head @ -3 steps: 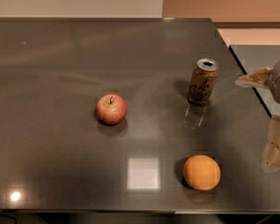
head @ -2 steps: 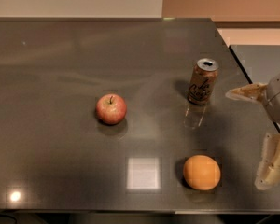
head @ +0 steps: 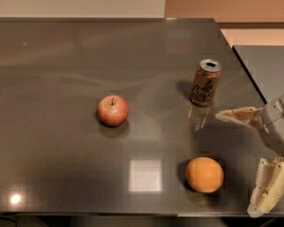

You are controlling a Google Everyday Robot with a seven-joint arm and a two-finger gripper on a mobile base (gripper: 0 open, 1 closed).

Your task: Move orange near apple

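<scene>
The orange (head: pixel 205 174) is a plain round fruit lying on the dark table near its front edge, right of centre. The apple (head: pixel 113 110), red with yellowish patches and a short stem, lies to the orange's upper left, well apart from it. My gripper (head: pixel 241 162) is at the right edge of the view, to the right of the orange and apart from it. It is open and empty, with one finger (head: pixel 239 116) pointing left above the orange's level and the other finger (head: pixel 267 188) hanging down near the table's front edge.
A brown drink can (head: pixel 206 82) stands upright behind the orange, left of the upper finger. The dark glossy table (head: pixel 61 70) ends at a right edge (head: pixel 246 74); a second grey surface (head: pixel 270 65) lies beyond it. Bright light reflections show near the front.
My gripper has moved left, further into view and closer to the orange. The orange, the apple and the can have not moved.
</scene>
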